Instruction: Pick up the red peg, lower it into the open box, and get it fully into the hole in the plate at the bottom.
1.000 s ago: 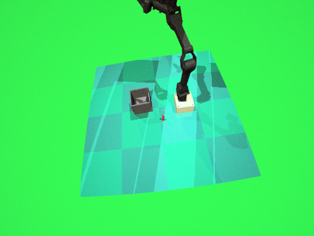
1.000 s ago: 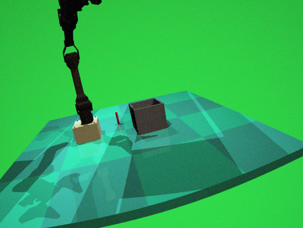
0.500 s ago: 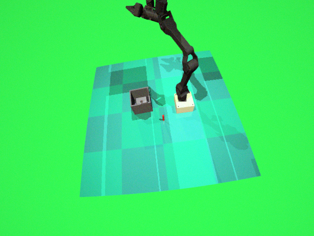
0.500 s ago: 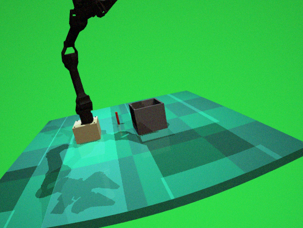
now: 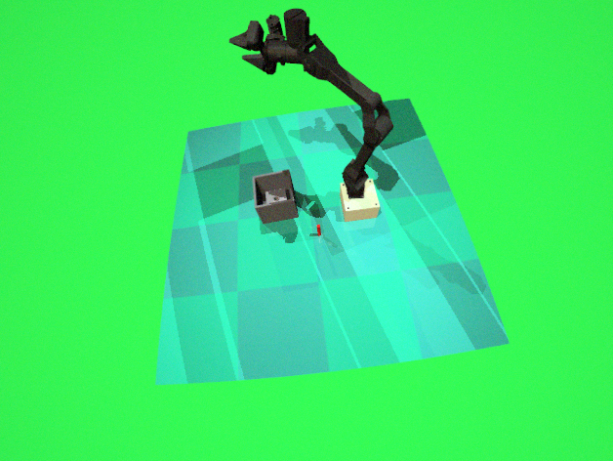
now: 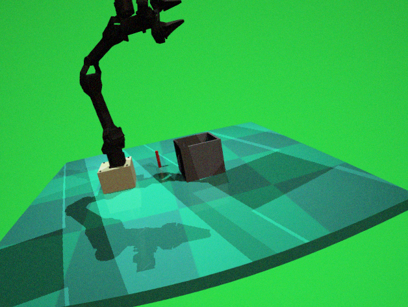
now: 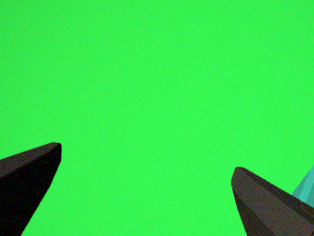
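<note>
the open end effector (image 5: 243, 49) (image 6: 182, 12) (image 7: 149, 163) hangs high above the upright red peg (image 5: 318, 230) (image 6: 158, 159).

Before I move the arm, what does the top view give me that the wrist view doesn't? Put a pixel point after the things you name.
Only top: the red peg (image 5: 318, 230) standing on the table, the open box (image 5: 280, 213) with the plate (image 5: 270, 200) inside, and the arm's cream base block (image 5: 361, 214).

Only wrist: a close, straight-out look between the fingertips.

Both: the tool (image 5: 235, 49) (image 7: 149, 163), open and holding nothing, part of the teal table (image 5: 277, 337) (image 7: 306, 192), and green background.
</note>
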Controlling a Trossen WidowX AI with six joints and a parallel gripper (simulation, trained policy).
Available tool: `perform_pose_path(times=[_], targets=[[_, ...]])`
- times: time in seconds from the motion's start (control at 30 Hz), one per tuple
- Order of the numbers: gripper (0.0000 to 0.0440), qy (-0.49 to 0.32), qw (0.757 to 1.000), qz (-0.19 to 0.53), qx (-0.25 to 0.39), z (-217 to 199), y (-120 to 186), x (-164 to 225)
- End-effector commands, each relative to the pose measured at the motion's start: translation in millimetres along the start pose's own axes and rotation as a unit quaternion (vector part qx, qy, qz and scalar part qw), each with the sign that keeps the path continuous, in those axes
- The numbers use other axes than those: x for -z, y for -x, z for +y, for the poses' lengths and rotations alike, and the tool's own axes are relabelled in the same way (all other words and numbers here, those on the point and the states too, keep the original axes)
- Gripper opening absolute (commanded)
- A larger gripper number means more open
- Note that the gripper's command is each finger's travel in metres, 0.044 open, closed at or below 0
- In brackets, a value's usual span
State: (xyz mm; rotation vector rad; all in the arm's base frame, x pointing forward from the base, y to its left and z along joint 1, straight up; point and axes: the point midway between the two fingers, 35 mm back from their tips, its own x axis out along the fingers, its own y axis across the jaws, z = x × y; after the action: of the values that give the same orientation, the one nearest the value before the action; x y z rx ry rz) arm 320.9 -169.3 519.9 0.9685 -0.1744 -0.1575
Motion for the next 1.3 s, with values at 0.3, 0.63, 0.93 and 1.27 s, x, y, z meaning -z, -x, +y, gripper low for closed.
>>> perform_pose_path(times=[0.3,0.63,0.93,1.27], targets=[[0.0433,-0.163,0.981,0.101,0.041,-1,-4,87],[0.0429,-0.263,0.942,0.184,0.096,-2,9,158],[0.0425,-0.325,0.896,0.254,0.164,-9,32,220],[0.0420,-0.367,0.833,0.323,0.259,-24,69,286]])
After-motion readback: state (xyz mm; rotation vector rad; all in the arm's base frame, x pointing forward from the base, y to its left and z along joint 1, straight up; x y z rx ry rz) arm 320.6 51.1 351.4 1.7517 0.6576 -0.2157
